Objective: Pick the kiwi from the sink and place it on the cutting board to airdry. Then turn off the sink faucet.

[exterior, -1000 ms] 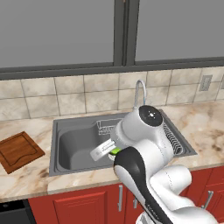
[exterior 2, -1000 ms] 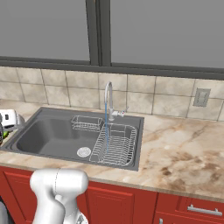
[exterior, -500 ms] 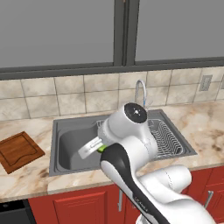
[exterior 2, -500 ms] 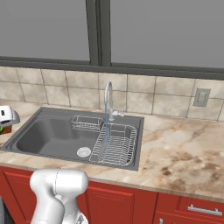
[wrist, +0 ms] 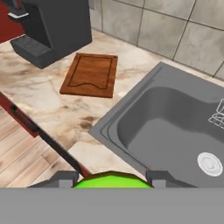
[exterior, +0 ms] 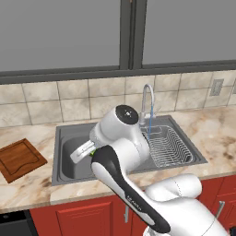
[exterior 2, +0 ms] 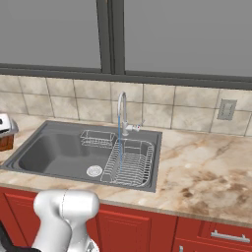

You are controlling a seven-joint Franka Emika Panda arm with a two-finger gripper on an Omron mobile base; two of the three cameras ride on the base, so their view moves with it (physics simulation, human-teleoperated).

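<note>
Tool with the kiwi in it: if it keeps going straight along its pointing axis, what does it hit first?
Probably the sink: its near-left rim sits mid-frame in the hand view, above the tool and the kiwi it grips. The cutting board lies off that line. Depth is unclear.

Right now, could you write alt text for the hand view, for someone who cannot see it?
The gripper holds a bright green kiwi above the edge of a dark grey sink. Beyond it, a reddish-brown cutting board lies bare on the marble counter beside a dark appliance.
</note>
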